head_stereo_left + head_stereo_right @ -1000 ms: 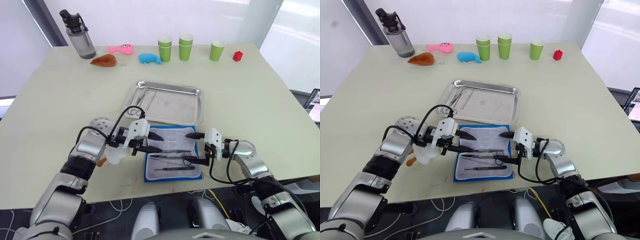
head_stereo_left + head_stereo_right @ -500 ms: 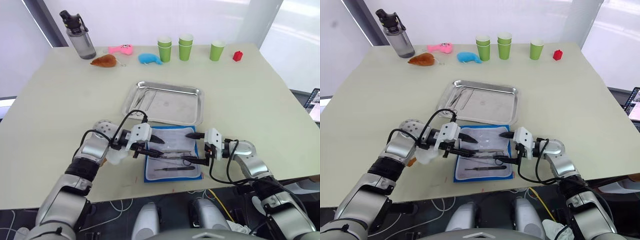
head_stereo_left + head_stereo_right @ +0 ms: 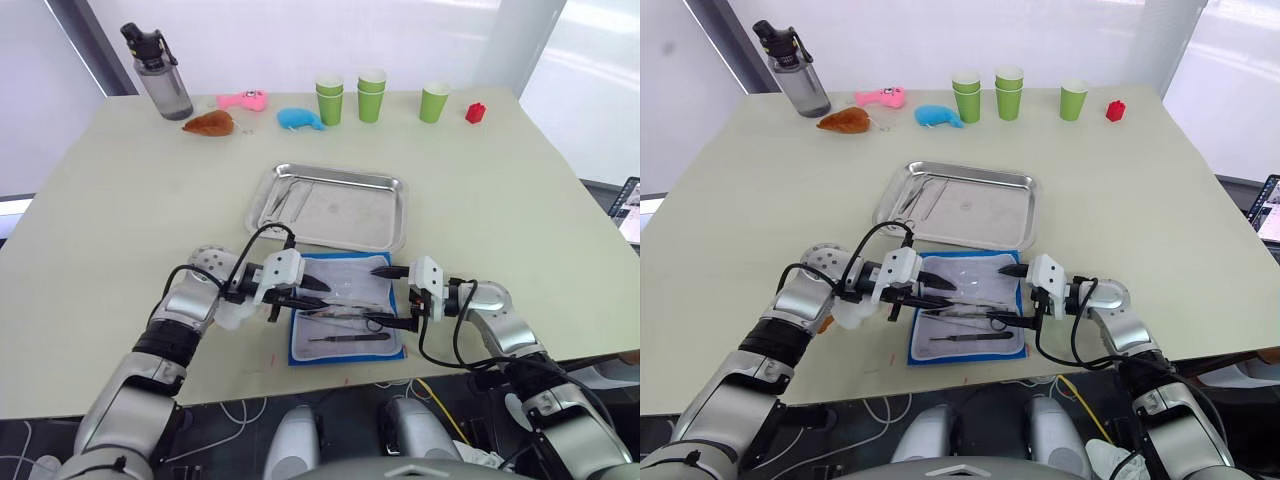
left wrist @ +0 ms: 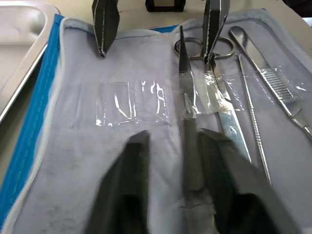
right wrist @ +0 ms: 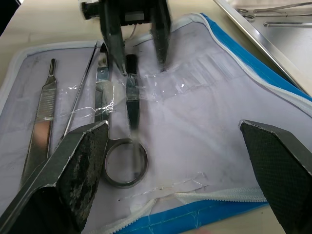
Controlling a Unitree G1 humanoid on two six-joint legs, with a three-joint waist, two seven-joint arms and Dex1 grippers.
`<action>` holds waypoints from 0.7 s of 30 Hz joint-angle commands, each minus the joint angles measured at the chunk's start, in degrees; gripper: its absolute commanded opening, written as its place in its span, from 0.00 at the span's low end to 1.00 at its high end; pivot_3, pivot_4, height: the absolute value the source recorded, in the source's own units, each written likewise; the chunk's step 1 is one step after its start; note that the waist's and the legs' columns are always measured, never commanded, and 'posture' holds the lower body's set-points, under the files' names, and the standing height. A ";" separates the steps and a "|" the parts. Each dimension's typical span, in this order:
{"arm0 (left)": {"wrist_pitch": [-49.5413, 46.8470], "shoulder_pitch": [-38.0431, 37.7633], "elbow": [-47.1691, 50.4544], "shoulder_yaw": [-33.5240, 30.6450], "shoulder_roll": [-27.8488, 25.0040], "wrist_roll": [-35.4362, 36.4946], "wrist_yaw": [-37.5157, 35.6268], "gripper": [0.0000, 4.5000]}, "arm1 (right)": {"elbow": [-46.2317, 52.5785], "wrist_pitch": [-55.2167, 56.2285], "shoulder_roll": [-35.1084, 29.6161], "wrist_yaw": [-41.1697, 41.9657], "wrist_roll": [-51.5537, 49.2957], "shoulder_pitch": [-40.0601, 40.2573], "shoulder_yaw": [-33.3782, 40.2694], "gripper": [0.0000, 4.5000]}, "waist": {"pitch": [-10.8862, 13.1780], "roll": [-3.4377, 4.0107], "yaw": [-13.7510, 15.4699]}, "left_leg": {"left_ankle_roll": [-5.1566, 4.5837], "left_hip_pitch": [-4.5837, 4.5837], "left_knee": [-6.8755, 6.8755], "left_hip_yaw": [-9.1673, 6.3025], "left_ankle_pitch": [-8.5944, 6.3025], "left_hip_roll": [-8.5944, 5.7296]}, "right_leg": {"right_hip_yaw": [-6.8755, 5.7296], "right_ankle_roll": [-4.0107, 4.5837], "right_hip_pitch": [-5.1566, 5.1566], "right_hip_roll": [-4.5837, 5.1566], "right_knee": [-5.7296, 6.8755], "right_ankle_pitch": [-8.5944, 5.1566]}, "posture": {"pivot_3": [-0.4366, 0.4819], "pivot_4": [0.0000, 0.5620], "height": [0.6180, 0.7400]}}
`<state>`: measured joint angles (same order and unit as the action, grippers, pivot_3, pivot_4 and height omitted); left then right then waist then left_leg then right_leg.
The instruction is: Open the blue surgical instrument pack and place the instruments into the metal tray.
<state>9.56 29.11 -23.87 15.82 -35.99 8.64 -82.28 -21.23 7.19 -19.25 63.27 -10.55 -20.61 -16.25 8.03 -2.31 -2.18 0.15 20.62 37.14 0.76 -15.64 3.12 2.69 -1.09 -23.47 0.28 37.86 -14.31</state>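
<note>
Several instruments (image 4: 229, 119) remain in the opened blue surgical instrument pack (image 3: 346, 320) between both end effectors; a few already lie in the metal tray (image 3: 330, 206) beyond the left end effector (image 4: 168, 146), which straddles a forceps (image 4: 187, 122); the right end effector (image 5: 178, 161) hovers opposite.

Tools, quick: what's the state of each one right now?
Left tool: open, fingers either side of a slim instrument in the pack, not clamped.
Right tool: wide open, holding nothing.
</note>
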 commanded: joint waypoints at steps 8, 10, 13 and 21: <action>-1.54 -1.04 1.34 -0.57 -1.27 -0.70 0.03 0.02 | -6.59 -3.79 -1.92 -1.39 5.57 3.72 -3.20 1.00 | -0.15 0.11 0.00 | 0.00 -0.01 0.00 0.00 0.00 0.00 | 0.01 0.00 0.00 -0.02 0.01 0.00 | 0.48 0.27 0.95; -2.73 -0.76 2.38 -0.72 -1.96 -0.61 -0.17 0.02 | -6.60 -3.80 -1.88 -1.40 5.53 3.73 -3.24 1.00 | -0.15 0.11 -0.01 | 0.00 0.00 0.00 0.00 0.00 0.00 | 0.01 0.00 0.00 -0.02 0.01 0.00 | 0.48 0.27 0.95; -3.73 -0.31 3.56 -0.64 -2.83 -1.09 -0.12 0.02 | -6.62 -3.80 -1.90 -1.42 5.50 3.73 -3.28 1.00 | -0.15 0.11 0.00 | 0.00 0.00 0.00 -0.02 0.00 0.02 | 0.00 0.01 0.00 -0.04 0.01 0.00 | 0.48 0.27 0.95; -12.55 2.48 13.19 0.27 -6.89 -1.09 -2.78 0.02 | -6.62 -3.75 -1.59 -1.69 5.53 3.77 -3.37 1.00 | -0.12 0.12 -0.02 | 0.00 0.02 0.00 -0.05 0.00 0.03 | 0.08 0.01 0.00 -0.14 0.00 0.00 | 0.48 0.27 0.95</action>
<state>-1.95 30.35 -13.70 16.40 -41.76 7.61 -84.47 -21.20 7.09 -19.28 63.02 -10.55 -20.61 -16.50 7.91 -2.20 -2.20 0.15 20.64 37.14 0.72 -15.64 3.15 2.79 -1.08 -23.47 0.14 37.87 -14.31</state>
